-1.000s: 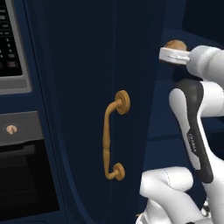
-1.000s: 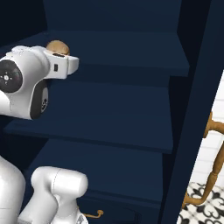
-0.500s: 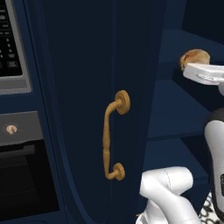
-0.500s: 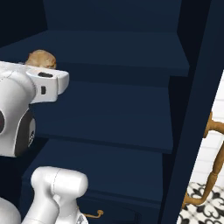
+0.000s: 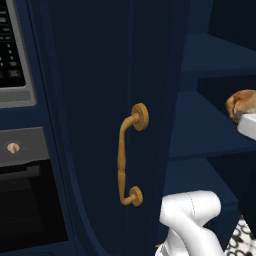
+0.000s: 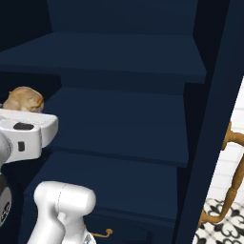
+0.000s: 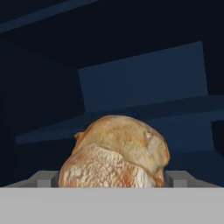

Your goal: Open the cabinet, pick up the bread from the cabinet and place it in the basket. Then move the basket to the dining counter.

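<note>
In the left base view, the bread [image 5: 242,105] sits at the right edge, just above the white of my hand. To its left the cabinet [image 5: 100,75] door stands open face-on, with its long brass handle [image 5: 129,155] facing the camera, well apart from my fingers. Beyond that door a grey oven panel [image 5: 15,55] with a small brass knob [image 5: 13,148] is set in the wall. Navy shelves [image 5: 210,55] lie behind the bread.

In the right base view, the bread [image 6: 23,99] rests on top of my white hand at the left, out in front of the bare shelves [image 6: 119,124]. The other door's handle [image 6: 228,186] shows far right, over patterned floor tile [image 6: 224,224].

In the hand view, the bread [image 7: 116,153] sits close between my grey fingertips [image 7: 43,179], one on each side, clamped on it. Dark shelves [image 7: 144,83] stand behind it.
</note>
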